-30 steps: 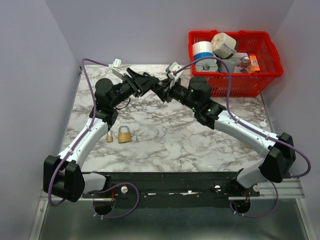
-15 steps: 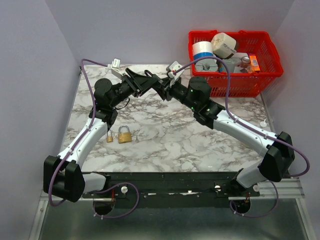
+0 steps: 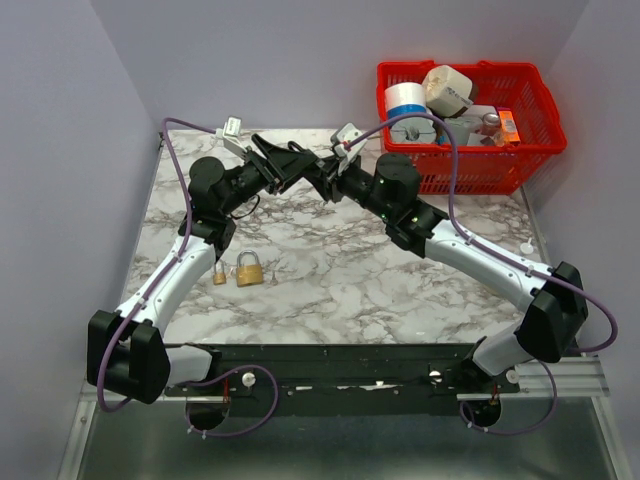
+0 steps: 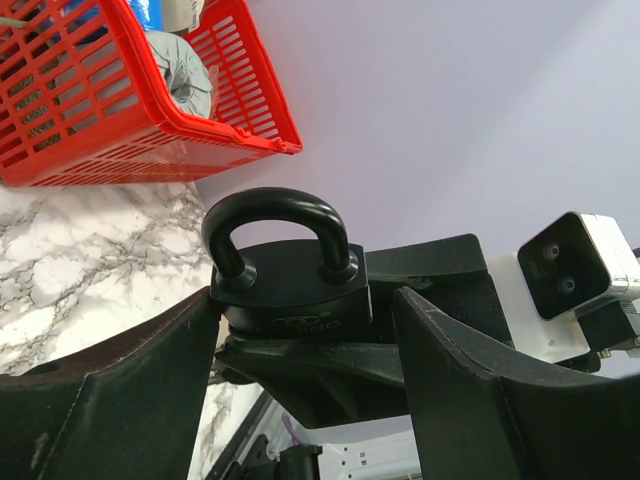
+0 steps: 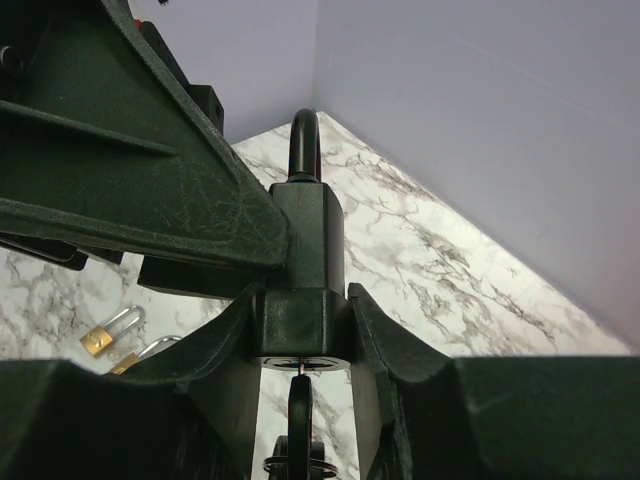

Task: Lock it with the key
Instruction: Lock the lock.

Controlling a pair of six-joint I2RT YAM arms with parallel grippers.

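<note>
At the near edge of the desk (image 3: 350, 290): two arm bases, side by side on a black rail, a purple cable looped at each.
Larger brass padlock (image 3: 249, 269): one, lying flat left of the middle, shackle toward the far edge.
Smaller brass padlock (image 3: 220, 274): one, just beside the larger, on its left.
Open marble: broad bare stretch from the brass pair across to the right edge, crossed overhead by the right arm; a narrower strip along the left edge.
Black padlock (image 4: 290, 275): one, raised off the marble near the middle of the far edge, between both grippers, shackle seated at both legs.
Right gripper (image 5: 300, 312): clenched on the black padlock's two flat faces.
Left gripper (image 4: 300, 300): released, jaws spread either side of the padlock's narrow ends; one finger against the body, a sliver of gap at the other.
Key (image 5: 300, 405): one made out, black head, thin blade running up into the black padlock's underside, ring hanging below; others on the ring not countable.
Writing: embossed mark on the black padlock's face, too blurred to read; labels in the basket too small.
Basket (image 3: 500, 165): one, red plastic, far right corner, holding a white roll with a blue band, a cream block and smaller items.
Walls (image 3: 300, 60): three, lilac, close against the left, far and right edges.
</note>
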